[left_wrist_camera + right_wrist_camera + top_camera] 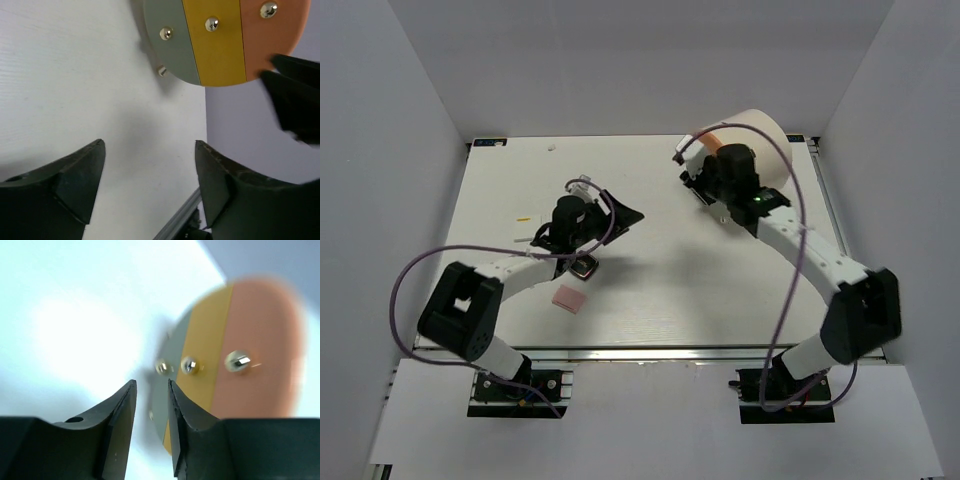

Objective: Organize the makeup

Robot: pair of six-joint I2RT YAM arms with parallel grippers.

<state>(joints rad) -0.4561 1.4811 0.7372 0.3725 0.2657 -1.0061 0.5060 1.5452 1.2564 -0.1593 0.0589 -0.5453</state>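
Note:
A square black silver-rimmed compact (583, 267) lies under my left forearm, and a flat pink square (568, 298) lies just in front of it. The lipstick tubes, peach disc and green discs are out of view. My left gripper (628, 213) is open and empty over bare table, left of the cylinder; the left wrist view (150, 142) shows nothing between its fingers. My right gripper (696, 192) is at the cylinder's front. Its fingers (151, 381) are a narrow gap apart with nothing between them, just short of the grey drawer's knob (161, 367).
The large cream cylinder (760, 135) lies at the back right, its grey, yellow and orange drawer fronts (215, 35) facing left, each with a metal knob. A small yellow bit (523, 218) and small white bits (552, 148) lie at the left and back. White walls enclose the table.

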